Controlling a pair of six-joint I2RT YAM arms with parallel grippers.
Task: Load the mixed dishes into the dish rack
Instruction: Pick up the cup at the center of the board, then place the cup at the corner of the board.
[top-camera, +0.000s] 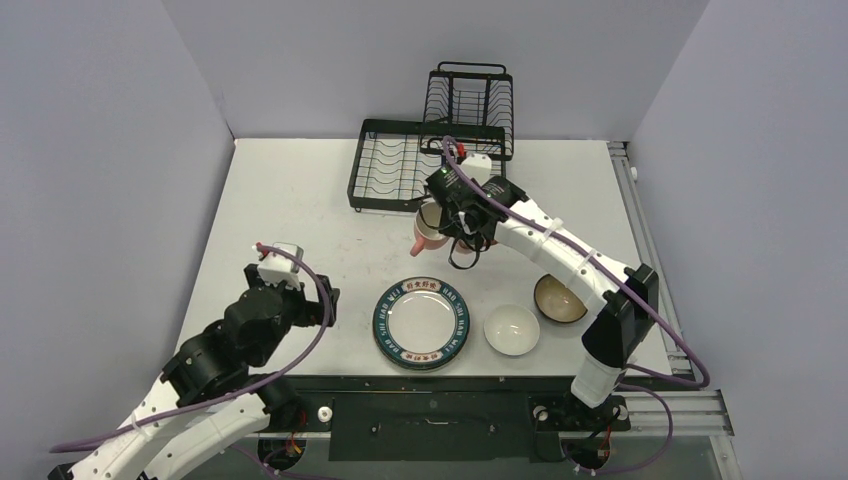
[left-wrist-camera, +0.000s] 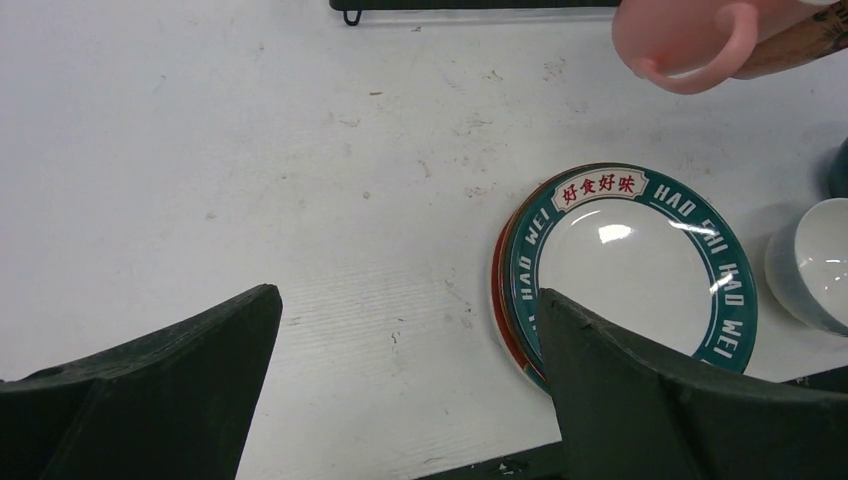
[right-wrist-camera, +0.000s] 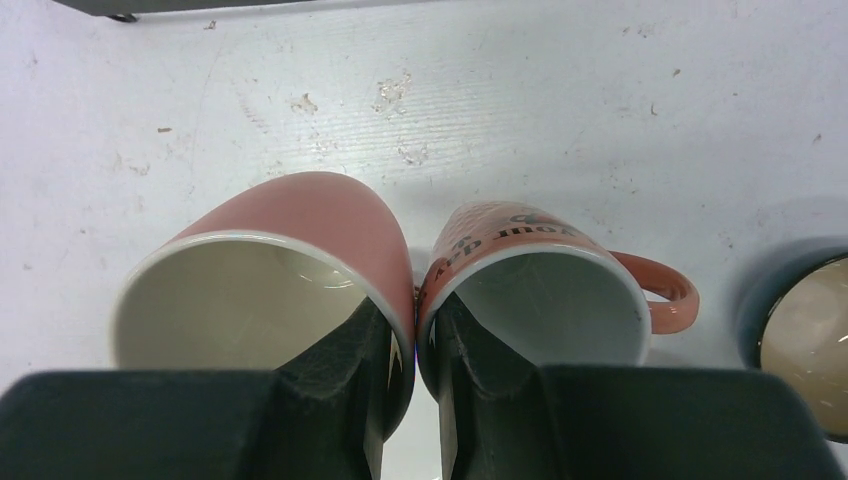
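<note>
Fingers (right-wrist-camera: 335, 380) of the right arm (top-camera: 560, 250) sit inside two pink mugs (right-wrist-camera: 290, 215).

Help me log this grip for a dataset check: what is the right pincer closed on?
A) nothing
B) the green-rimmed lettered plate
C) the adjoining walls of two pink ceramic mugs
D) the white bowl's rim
C: the right wrist view shows the right pincer with one finger inside each of the two pink ceramic mugs, squeezing their touching walls together.
</note>
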